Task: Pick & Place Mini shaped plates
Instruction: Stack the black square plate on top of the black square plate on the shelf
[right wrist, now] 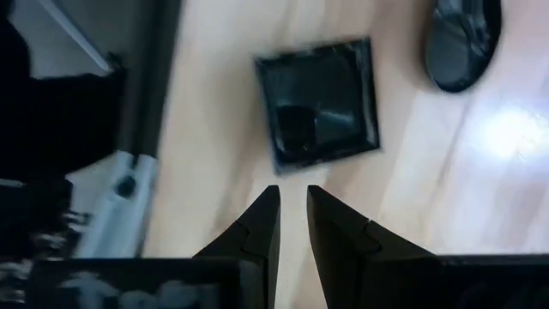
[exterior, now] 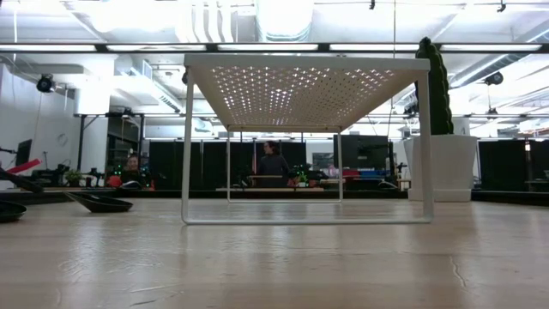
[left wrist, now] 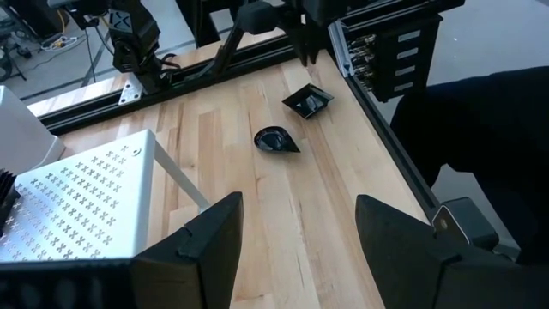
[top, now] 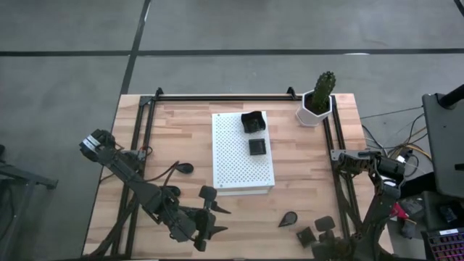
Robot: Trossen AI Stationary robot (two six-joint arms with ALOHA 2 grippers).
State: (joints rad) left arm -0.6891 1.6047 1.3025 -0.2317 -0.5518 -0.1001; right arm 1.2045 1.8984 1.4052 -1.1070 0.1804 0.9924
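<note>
Two dark mini shaped plates [top: 252, 121] [top: 257, 147] lie on top of the white perforated board [top: 243, 174]. A teardrop plate [top: 288, 218] and a square plate [top: 306, 234] rest flat on the table near its front right. Two more plates lie left of the board. My right gripper [right wrist: 293, 202] points straight down just beside one edge of the square plate [right wrist: 322, 103], its fingers a narrow gap apart with nothing between them. My left gripper [left wrist: 296, 227] hangs partly open above the front of the table, facing the teardrop plate [left wrist: 276, 140].
A white hexagonal pot with a cactus [top: 317, 101] stands at the far right corner. Black rails [top: 337, 145] frame the table's sides and far edge. The board stands on thin legs [exterior: 186, 137]. People sit in the room beyond the table [exterior: 273, 163].
</note>
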